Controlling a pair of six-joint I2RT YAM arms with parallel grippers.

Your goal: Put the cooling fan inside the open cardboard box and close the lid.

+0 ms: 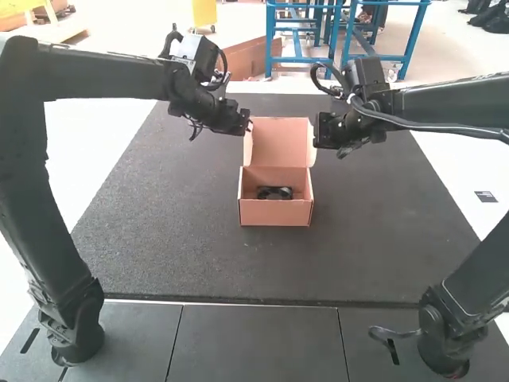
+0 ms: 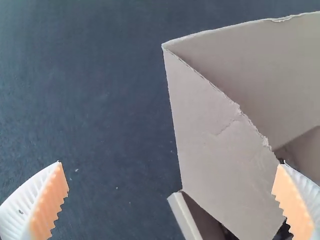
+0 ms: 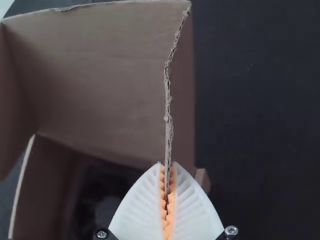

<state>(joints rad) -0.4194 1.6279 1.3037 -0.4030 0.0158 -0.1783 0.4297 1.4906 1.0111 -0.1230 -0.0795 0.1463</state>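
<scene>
The right arm's jaws were clenched on the lid's right side flap point(image 3: 179, 100). Its ragged cardboard edge ran straight up out from between the orange pads point(image 3: 162, 186). The left arm's jaws were released and spread wide, one pad point(image 2: 47, 200) over the black mat point(image 1: 159, 207) and the other point(image 2: 291, 205) on the box side. The left side flap point(image 2: 215, 165) stood between them, apparently touching neither, though the far pad's contact was hard to judge.

Just beyond both sets of jaws the lid point(image 1: 277, 142) stood upright, spanning the gap from one to the other. Below and forward of them sat the open cardboard box point(image 1: 275, 210). The cooling fan point(image 1: 275, 192) lay flat on its floor, already inside, so closing the lid looked like the only step left.

The main risk was a one-sided pull. With only the right flap gripped, swinging the lid down could twist it, crease the hinge or tear the thin flap at the pads. Nothing pinned the box itself, so a forward push might slide or tip it on the mat rather than fold the lid. The flaps could also splay outside the walls instead of tucking in, which would leave the lid sprung up. Should the left jaws close late or off the flap, they might knock it inward onto the fan.
</scene>
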